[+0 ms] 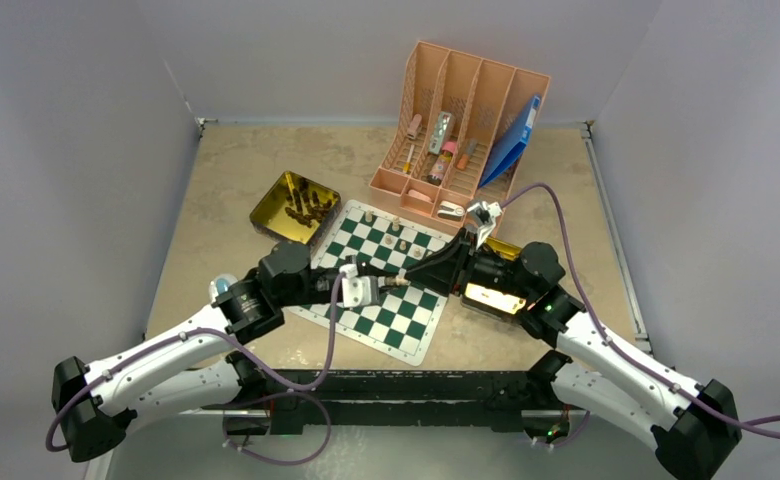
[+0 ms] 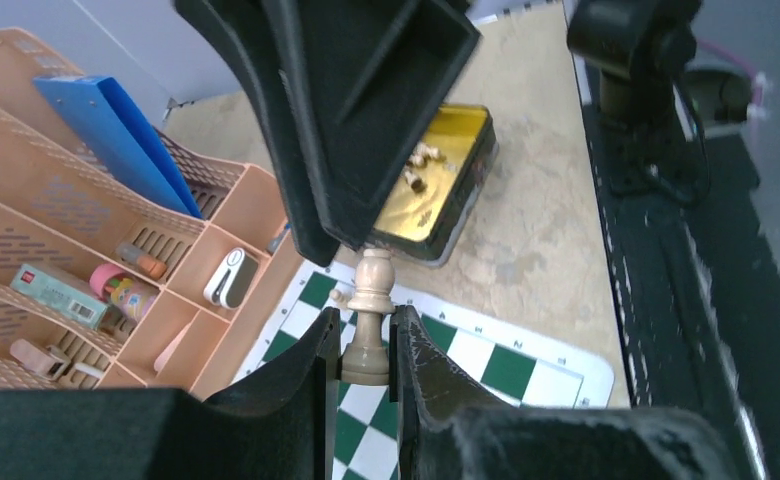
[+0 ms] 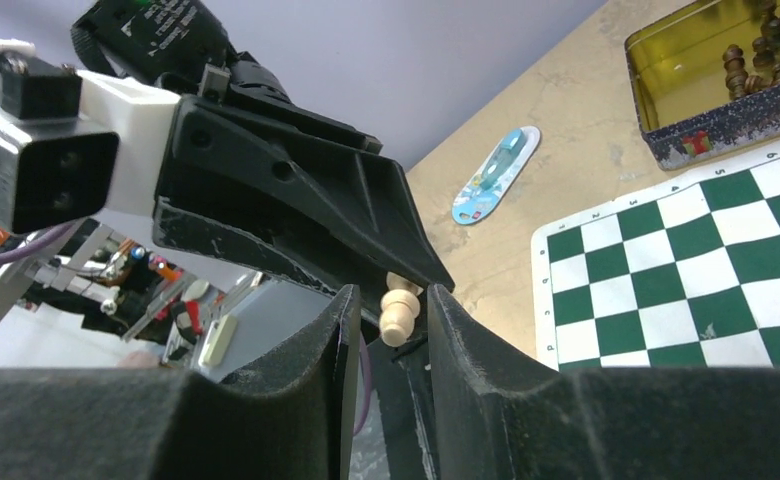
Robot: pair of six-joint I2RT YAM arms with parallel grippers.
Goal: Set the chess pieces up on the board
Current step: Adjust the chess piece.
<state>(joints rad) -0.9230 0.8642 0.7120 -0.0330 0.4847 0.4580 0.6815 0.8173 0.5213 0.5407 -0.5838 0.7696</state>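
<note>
The green and white board lies mid-table, with a few pale chess pieces standing along its far rows. Both grippers meet above it. My left gripper is shut on the base of a pale piece, which it holds above the board. My right gripper stands open around that piece's head, with a gap on each side. A gold tin left of the board holds dark pieces. A second gold tin under the right arm holds pale ones.
A pink desk organizer with markers, tubes and a blue folder stands behind the board. A small blue and white object lies on the tan table to the board's left. White walls close in the table.
</note>
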